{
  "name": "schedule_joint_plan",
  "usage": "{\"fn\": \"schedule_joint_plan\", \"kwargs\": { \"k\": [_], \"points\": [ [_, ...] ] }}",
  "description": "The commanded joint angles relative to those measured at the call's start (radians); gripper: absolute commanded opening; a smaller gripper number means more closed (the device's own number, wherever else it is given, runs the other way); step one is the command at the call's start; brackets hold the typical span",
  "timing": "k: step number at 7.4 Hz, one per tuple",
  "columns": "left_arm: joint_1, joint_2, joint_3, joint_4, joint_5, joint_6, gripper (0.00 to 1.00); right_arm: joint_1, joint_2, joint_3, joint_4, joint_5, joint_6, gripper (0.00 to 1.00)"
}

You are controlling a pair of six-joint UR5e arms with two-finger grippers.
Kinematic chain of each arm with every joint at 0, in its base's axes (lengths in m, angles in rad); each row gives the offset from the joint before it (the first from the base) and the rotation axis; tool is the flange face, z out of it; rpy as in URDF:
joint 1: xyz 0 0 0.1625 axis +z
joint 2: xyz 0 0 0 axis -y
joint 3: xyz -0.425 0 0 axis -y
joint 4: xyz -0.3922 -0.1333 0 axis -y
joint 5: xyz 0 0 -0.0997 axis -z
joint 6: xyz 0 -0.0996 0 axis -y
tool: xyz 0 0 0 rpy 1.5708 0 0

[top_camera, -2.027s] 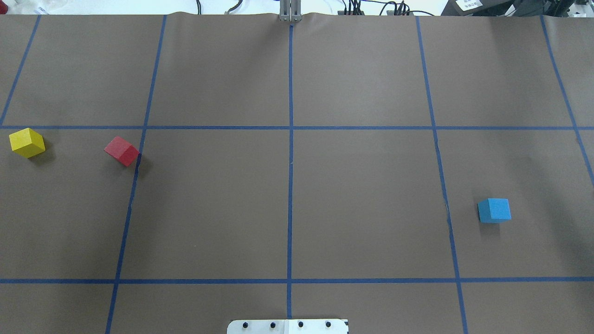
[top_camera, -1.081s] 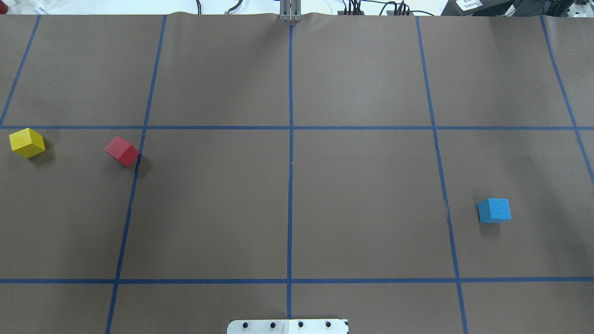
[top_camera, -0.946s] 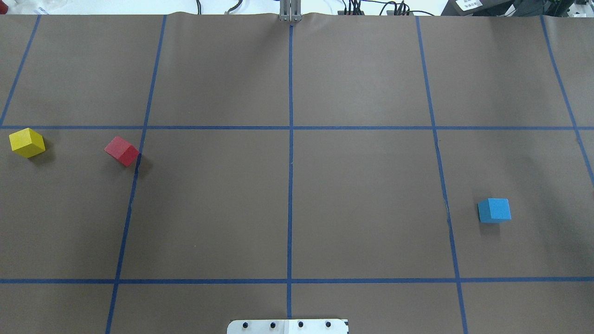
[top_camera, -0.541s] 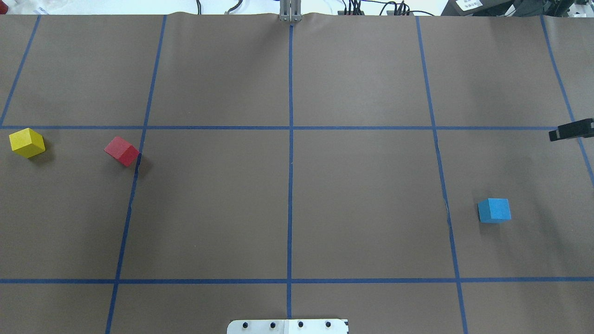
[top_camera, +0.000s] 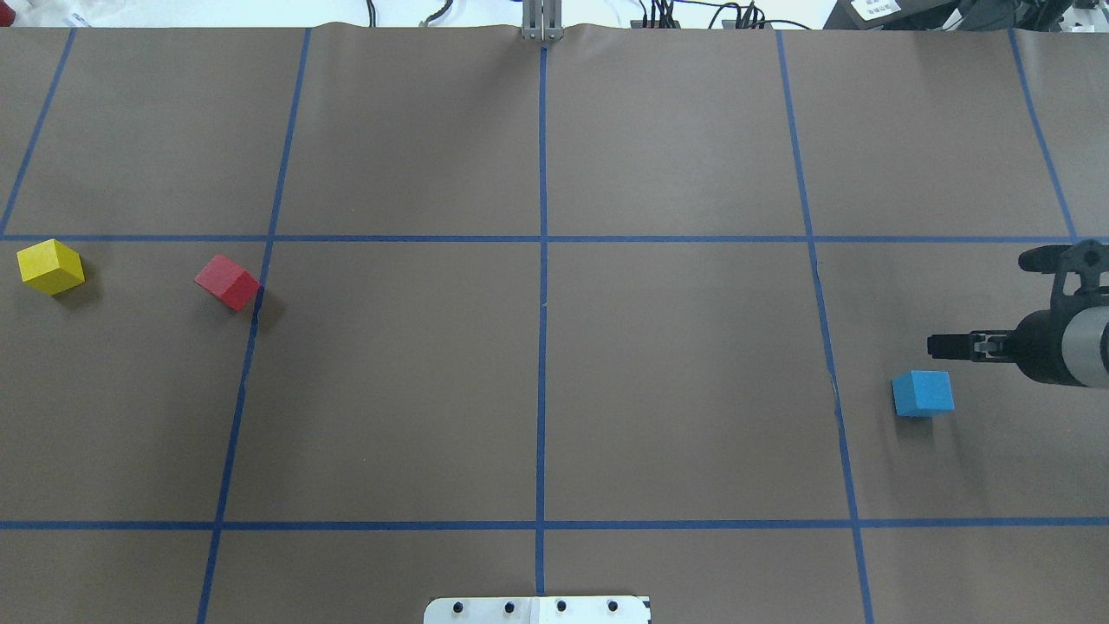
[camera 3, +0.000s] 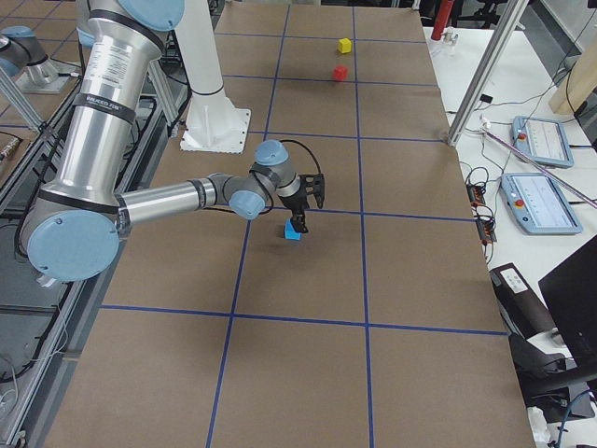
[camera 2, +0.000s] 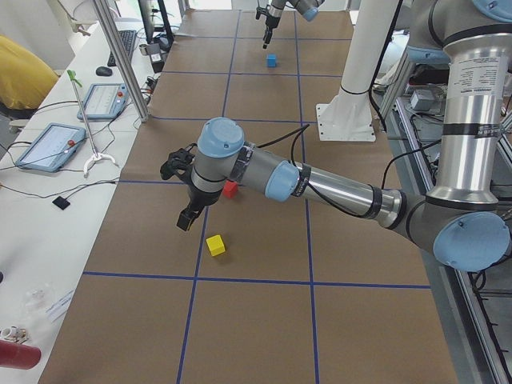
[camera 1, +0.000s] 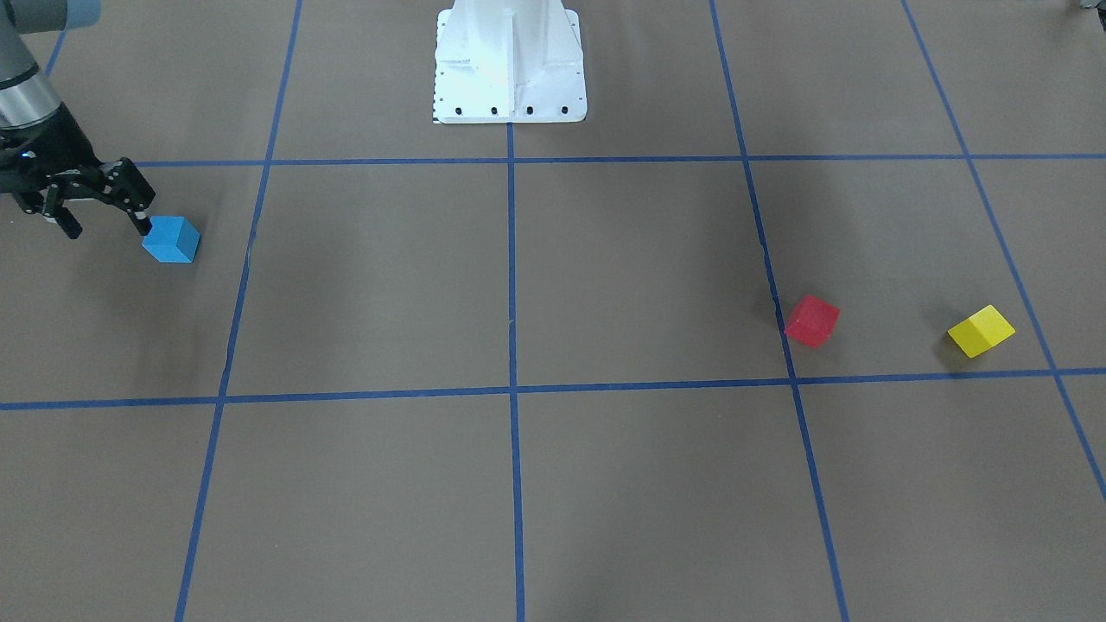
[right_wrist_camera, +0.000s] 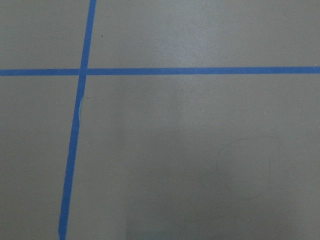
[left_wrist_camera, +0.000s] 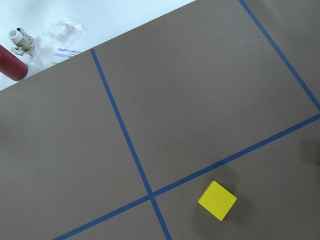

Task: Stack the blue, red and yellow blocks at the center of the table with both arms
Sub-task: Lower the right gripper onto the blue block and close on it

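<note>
The blue block [top_camera: 923, 393] sits on the table's right side and also shows in the front view [camera 1: 171, 239]. My right gripper [top_camera: 979, 302] is open and empty, hovering just beside the block, toward the table's right edge [camera 1: 104, 226]. The red block [top_camera: 228, 282] and the yellow block [top_camera: 50, 266] lie apart on the table's left side. The left wrist view looks down on the yellow block [left_wrist_camera: 217, 200]. My left gripper [camera 2: 180, 196] shows only in the exterior left view, above the red block [camera 2: 230, 189] and the yellow block [camera 2: 215, 245]. I cannot tell whether it is open or shut.
The brown table [top_camera: 676, 381] carries a grid of blue tape lines. The white robot base [camera 1: 508, 60] stands at the near edge. A red bottle [left_wrist_camera: 12, 62] and small packets lie beyond the table's far edge, near its left corner.
My right gripper has come in from the right edge and moved down toward the blue block. The three blocks have not moved.
</note>
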Motion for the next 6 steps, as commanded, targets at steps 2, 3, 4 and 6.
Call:
{"fn": "schedule_joint_plan", "kwargs": {
  "k": [2,3,4,6],
  "points": [
    [-0.001,0.000,-0.003,0.000,0.000,0.002,1.00,-0.107,0.017,-0.025,0.005,-0.095,0.042,0.99],
    [-0.001,0.000,-0.003,0.000,0.000,0.002,1.00,-0.119,0.028,-0.051,0.005,-0.095,0.039,0.99],
    [-0.001,0.000,-0.003,0.000,0.000,0.002,1.00,-0.128,0.025,-0.059,0.005,-0.095,0.038,0.99],
    [-0.001,0.002,-0.007,0.000,0.000,0.002,1.00,-0.151,0.026,-0.083,0.005,-0.095,0.027,0.94]
  ]
}}
